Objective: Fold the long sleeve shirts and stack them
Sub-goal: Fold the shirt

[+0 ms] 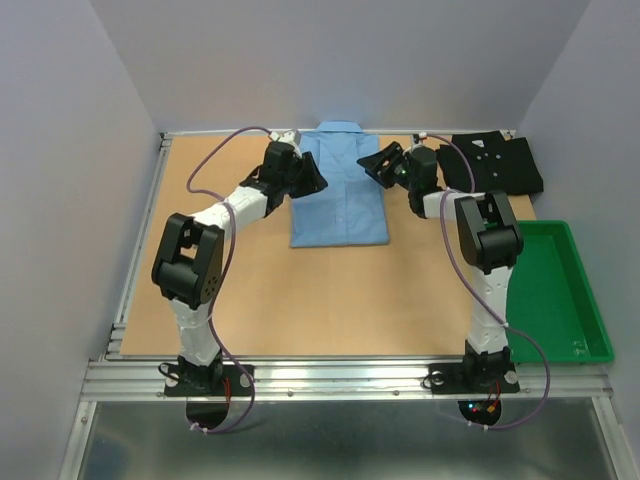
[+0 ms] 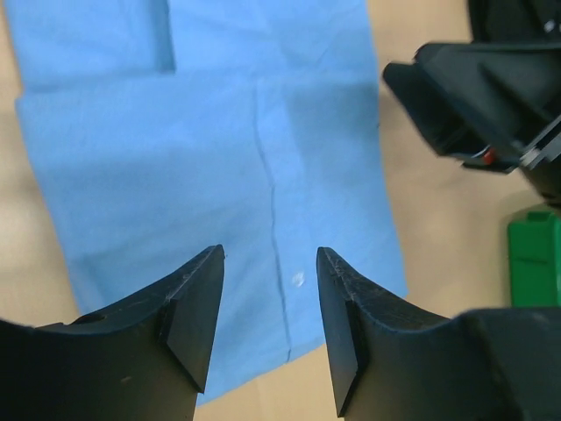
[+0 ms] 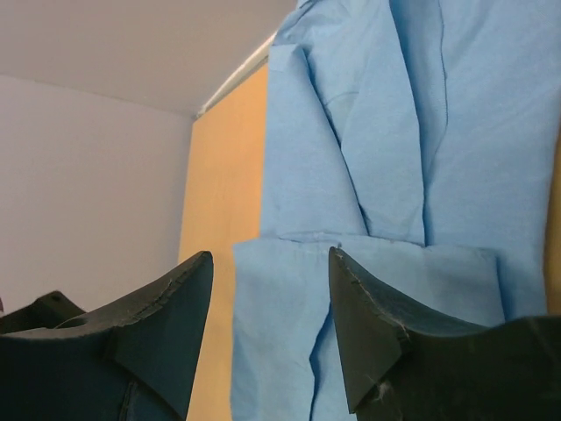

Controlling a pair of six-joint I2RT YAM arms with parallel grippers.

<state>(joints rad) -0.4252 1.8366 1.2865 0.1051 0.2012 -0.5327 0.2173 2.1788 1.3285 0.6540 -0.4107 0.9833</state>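
Observation:
The light blue shirt [image 1: 339, 185] lies folded into a rectangle at the back middle of the table, collar to the rear. It fills the left wrist view [image 2: 219, 167] and the right wrist view [image 3: 394, 175]. The black shirt [image 1: 495, 163] lies folded at the back right. My left gripper [image 1: 311, 179] hovers over the blue shirt's left edge, open and empty, as the left wrist view shows [image 2: 270, 263]. My right gripper [image 1: 377, 166] hovers at the blue shirt's right edge, open and empty, as the right wrist view shows [image 3: 272, 263].
A green plastic tray [image 1: 556, 290] stands at the right edge of the table, and shows in the left wrist view [image 2: 533, 256]. The wooden tabletop [image 1: 330, 300] spreads in front of the shirts. Grey walls close the back and sides.

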